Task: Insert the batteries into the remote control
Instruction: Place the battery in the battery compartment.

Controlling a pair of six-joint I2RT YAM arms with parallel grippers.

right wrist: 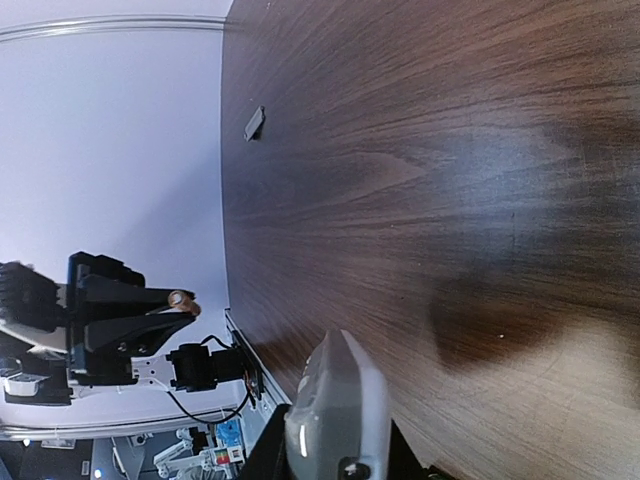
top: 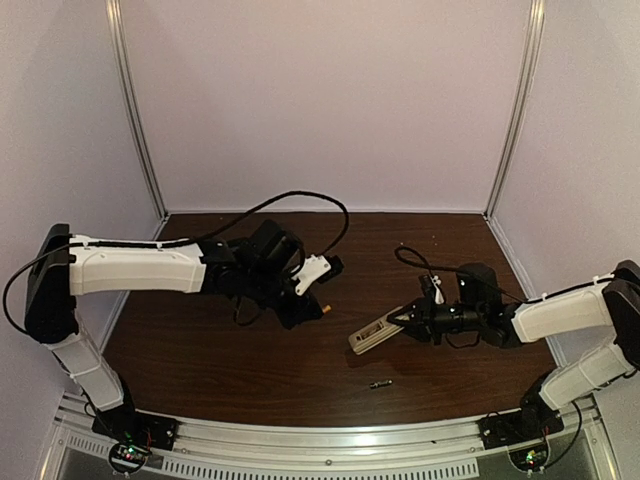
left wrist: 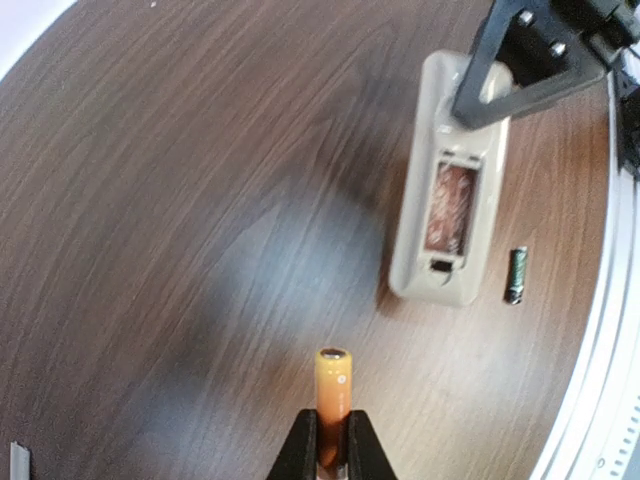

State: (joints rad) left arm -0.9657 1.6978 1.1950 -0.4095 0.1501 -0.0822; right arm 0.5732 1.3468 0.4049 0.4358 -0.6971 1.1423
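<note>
Step in hand: first cell carried toward the open bay, nothing loaded yet. The orange battery [left wrist: 333, 385] is seen pinched at its rear end between the closed fingers of the left gripper [left wrist: 331, 445], its free end pointing forward, held above the table [left wrist: 180, 200] and well apart from the remote control [left wrist: 411, 200]. The remote control is turned back-up, its battery bay [left wrist: 450, 205] uncovered and showing empty. One end of it is clamped by the right gripper [top: 412, 320]; whether the other end rests on the wood cannot be told. The dark battery [left wrist: 515, 275] lies loose on the table just beside the remote's free end, untouched. A small grey piece [left wrist: 18, 462] is noted at the edge of the left wrist view; what it is cannot be made out. Judged next: the orange battery is to be brought over the bay, turned parallel with the bay's long side, polarity matched, then pressed in against the spring contact while the remote is kept steady. The dark battery is left for afterwards.
</note>
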